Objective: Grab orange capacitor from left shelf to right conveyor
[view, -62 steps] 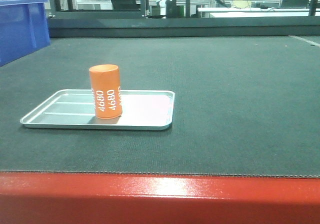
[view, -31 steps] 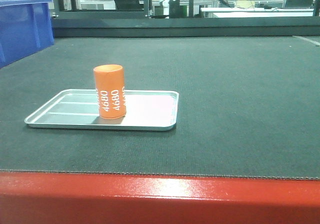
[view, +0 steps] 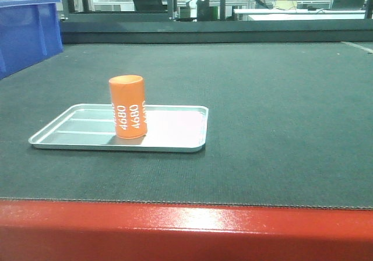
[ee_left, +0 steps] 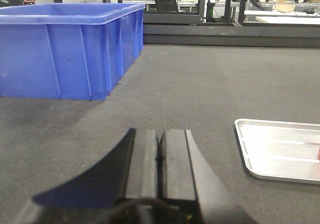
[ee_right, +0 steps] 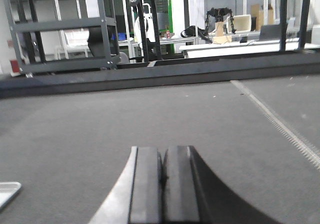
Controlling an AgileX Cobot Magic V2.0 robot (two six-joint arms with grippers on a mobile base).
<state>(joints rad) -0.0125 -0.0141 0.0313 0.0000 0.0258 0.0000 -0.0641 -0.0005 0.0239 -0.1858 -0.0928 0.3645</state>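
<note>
Orange capacitor [view: 127, 106] upright, white "4680" lettering.

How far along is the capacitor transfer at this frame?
Done, by the look of it: the orange capacitor stands upright in the silver tray on the right conveyor, with nothing gripping it. In hand: nothing; the left gripper and right gripper are both shut and empty, drawn back in front of the belt. Left: apparently nothing.
</note>
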